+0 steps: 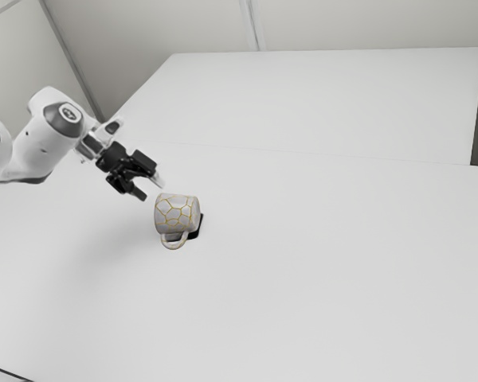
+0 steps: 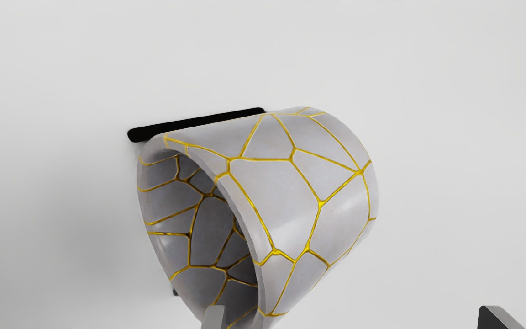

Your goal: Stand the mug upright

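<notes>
Mug (image 1: 175, 211), one, pale grey ceramic look, patterned with a branching network of gold lines outside and within; lying on its side on the white table (image 1: 319, 278), not upright. Loop handle (image 1: 174, 244), attached, directed toward the exterior view's bottom edge. Mouth (image 2: 208, 228), open, seen from the wrist camera at a slant, the gold lines running down the inner wall.

Gripper (image 1: 151, 189), one, black, two-fingered, carried by the white arm (image 1: 44, 147); positioned above the table near the mug, toward the exterior view's left from it. Fingers stand wide apart, with nothing clamped between them. In the wrist view, one fingertip (image 2: 213, 317) overlaps the mug's rim; whether it touches cannot be told. The other is well apart from the mug.

Flat black object (image 2: 194, 123), one, rounded at the corners, partly hidden by the mug; its exact kind cannot be told.
</notes>
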